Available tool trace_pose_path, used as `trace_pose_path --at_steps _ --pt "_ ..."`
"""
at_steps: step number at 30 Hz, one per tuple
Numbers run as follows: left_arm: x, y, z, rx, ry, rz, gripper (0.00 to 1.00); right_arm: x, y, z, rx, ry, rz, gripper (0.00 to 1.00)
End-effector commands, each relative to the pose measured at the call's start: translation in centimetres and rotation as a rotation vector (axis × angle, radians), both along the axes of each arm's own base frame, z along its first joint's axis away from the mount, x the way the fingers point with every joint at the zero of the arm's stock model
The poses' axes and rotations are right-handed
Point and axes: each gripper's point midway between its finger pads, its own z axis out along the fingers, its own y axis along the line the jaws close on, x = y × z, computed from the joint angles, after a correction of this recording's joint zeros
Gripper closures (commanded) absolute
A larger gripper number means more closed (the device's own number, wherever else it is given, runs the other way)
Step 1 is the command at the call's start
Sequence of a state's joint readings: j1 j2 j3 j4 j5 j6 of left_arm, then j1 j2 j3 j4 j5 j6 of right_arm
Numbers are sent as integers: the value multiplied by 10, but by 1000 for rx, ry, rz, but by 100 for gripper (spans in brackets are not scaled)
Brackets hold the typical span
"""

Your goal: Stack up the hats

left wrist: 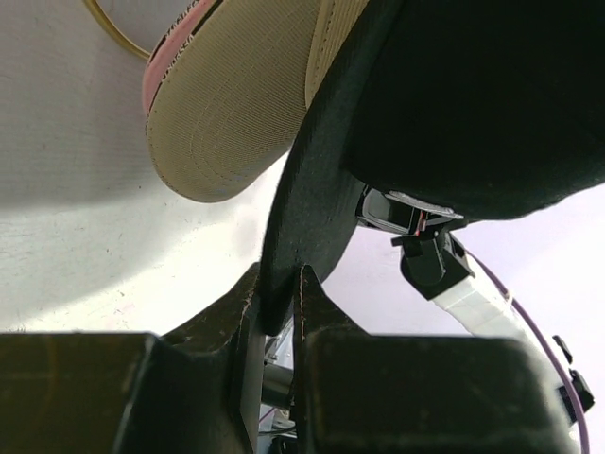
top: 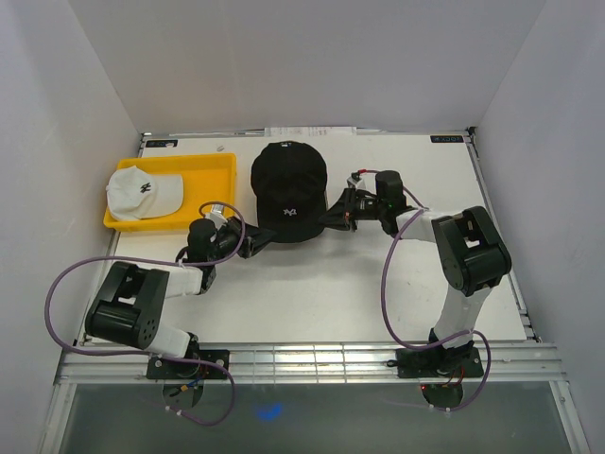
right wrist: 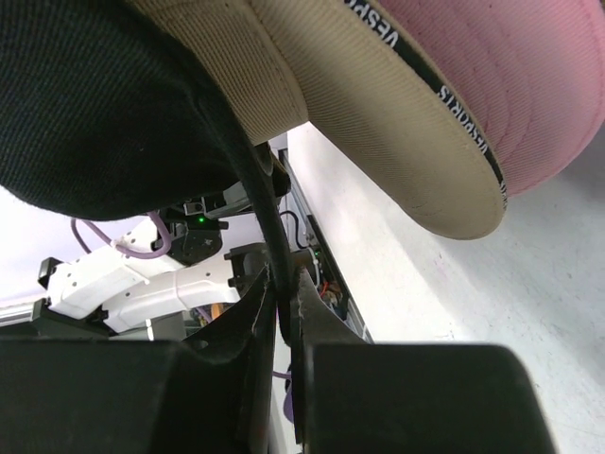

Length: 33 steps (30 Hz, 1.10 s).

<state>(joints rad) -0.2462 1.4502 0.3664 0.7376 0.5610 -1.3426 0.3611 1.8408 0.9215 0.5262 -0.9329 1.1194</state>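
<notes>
The black cap (top: 288, 189) is hanging, its rim pinched in the left claw (left wrist: 279, 288) and the right claw (right wrist: 284, 284). The tan cap (left wrist: 236, 104) and the pink cap (right wrist: 492, 76) are lying stacked just beyond them, beneath it. The white cap (top: 142, 192) is lying well left of the left claw.

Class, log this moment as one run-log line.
left pincer: shut on black cap | right pincer: shut on black cap | black cap: over tan cap, pink cap | white cap: in yellow tray

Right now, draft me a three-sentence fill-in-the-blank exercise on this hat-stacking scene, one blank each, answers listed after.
The white cap lies in the ____ tray. The left end effector and right end effector both pinch the edge of the black cap, so ____ end effector is free. Under that cap, the wrist views show a tan brim against a ____ brim.
Missing words: yellow; neither; pink.
</notes>
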Motion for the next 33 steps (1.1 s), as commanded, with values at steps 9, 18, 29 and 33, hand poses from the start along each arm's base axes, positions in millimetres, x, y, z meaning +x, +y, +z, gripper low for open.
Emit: trace_pose_path --at_steps 9,18,29,33 --pt "-7 10 -60 162 152 11 100 23 -10 -20 -153 -3 -55 92" --pt "-7 10 -67 227 154 -11 68 28 -13 -19 -190 -21 -67 89" --pt "-7 12 -57 251 116 -15 33 34 -14 -12 -217 -49 -74 64" --pt "-5 11 -50 253 97 -18 32 35 -15 -14 -238 -43 -74 57"
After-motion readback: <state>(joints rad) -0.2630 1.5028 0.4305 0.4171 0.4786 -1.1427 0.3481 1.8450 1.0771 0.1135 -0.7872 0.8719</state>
